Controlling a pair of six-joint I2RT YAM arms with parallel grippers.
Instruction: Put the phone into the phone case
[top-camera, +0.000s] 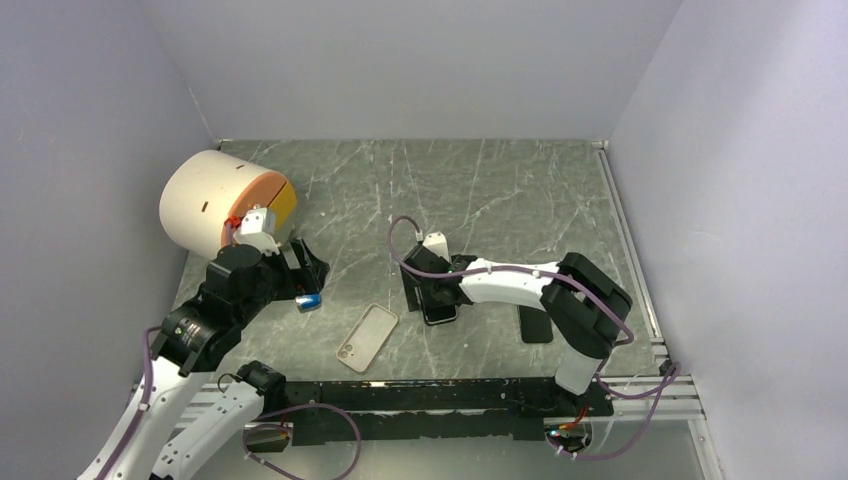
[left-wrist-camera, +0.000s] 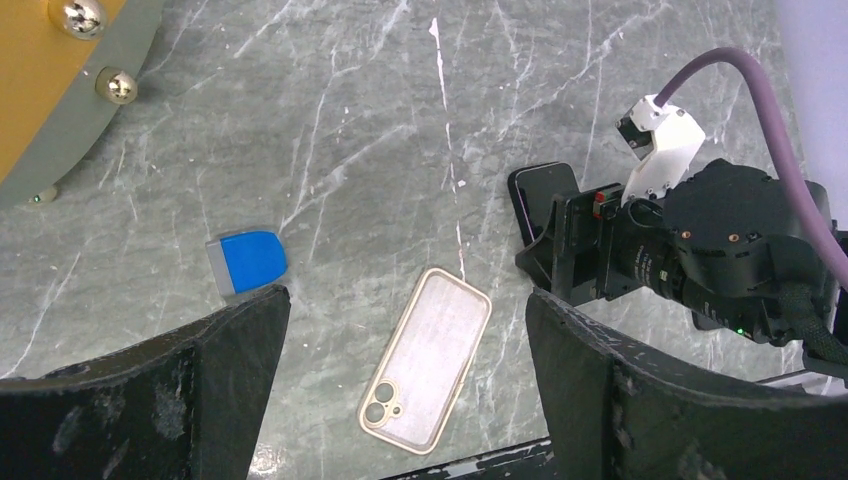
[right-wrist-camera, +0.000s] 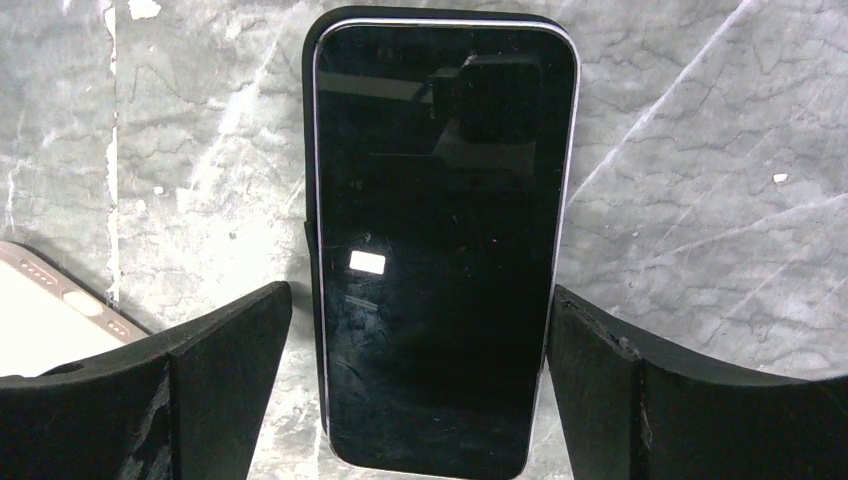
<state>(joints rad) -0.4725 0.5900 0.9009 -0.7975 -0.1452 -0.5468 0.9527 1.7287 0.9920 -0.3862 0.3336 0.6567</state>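
While the right tool (right-wrist-camera: 420, 292) straddles the phone (right-wrist-camera: 440, 180), spread wide, left tool (left-wrist-camera: 403, 300) spread, empty, phone case (left-wrist-camera: 428, 360) lying between them.

Top view spans the table (top-camera: 500, 180); both close wrist views share the phone case (left-wrist-camera: 427, 360).

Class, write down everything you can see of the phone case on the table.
The phone case is a thin, pale beige, translucent shell with rounded corners. A camera cutout with two round holes sits in one corner, at the end nearer the arms' bases. It is empty and lies flat on the grey marbled table, set at a slant. In the top view it is left of the black phone and apart from it. Only the table touches it.
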